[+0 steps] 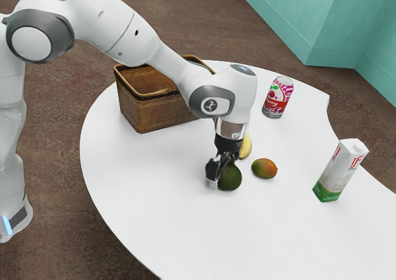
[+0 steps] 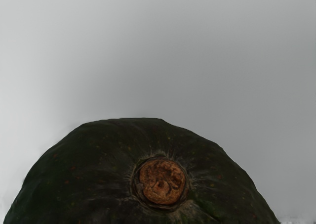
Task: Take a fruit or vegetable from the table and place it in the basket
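Low over the table, the black gripper [image 1: 219, 166] is down at a dark green, avocado-like fruit [image 1: 231, 178], overlapping the fruit's side facing the exterior view's left. The gripper's hold on it cannot be made out. In the wrist view the dark fruit [image 2: 98, 169] looms large at the lower edge, its brown stem scar facing the camera. A red-green mango [image 1: 265, 169] lies a short way toward the exterior view's right. Behind the gripper, a yellow fruit [image 1: 246, 147] is partly hidden. The brown wicker basket [image 1: 139, 110] stands beyond, partly covered by the arm.
A cherry drink can [image 1: 277, 98] stands toward the back of the white table [image 1: 167, 187]. An upright white and green carton [image 1: 339, 172] is near the edge at the exterior view's right. The basket's handle [image 1: 154, 93] lies across its top.
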Available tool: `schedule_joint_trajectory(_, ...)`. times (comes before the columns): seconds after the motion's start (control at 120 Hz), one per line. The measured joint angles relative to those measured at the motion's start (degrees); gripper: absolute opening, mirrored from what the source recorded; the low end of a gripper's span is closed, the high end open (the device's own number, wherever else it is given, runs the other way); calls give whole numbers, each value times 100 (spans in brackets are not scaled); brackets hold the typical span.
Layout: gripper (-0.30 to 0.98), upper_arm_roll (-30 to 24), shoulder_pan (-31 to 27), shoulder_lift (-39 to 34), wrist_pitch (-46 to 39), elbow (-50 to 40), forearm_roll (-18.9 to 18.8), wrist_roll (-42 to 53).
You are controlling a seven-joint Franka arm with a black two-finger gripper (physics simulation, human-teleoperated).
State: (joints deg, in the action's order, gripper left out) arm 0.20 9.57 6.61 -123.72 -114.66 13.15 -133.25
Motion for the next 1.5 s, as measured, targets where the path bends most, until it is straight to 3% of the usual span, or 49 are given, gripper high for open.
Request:
schedule_joint_trajectory(0.2, 14, 11, 58, -164, 8, -1, 43, 59)
schedule_joint_trajectory(0.317, 22, 29, 62, -439, 40, 0, 21, 102)
schedule_joint_trajectory(0.508, 41, 262, 203, -1151, 157, 10, -606, 85)
schedule_joint_trajectory(0.65, 42, 322, -210, -1678, 647, 439, -1354, 58)
schedule_joint_trajectory(0.792, 39, 324, -835, -2174, 1114, 495, -1655, 48)
schedule_joint_trajectory(1.017, 33, 284, -1810, -2872, 1633, 229, -1679, 106)
schedule_joint_trajectory(1.283, 23, 270, -2689, -3133, 1882, -8, -1351, 390)
schedule_joint_trajectory(1.433, 24, 270, -2871, -3137, 1947, -13, -1288, 573)
schedule_joint_trajectory(1.5, 40, 278, -2952, -3130, 1962, -18, -1246, 687)
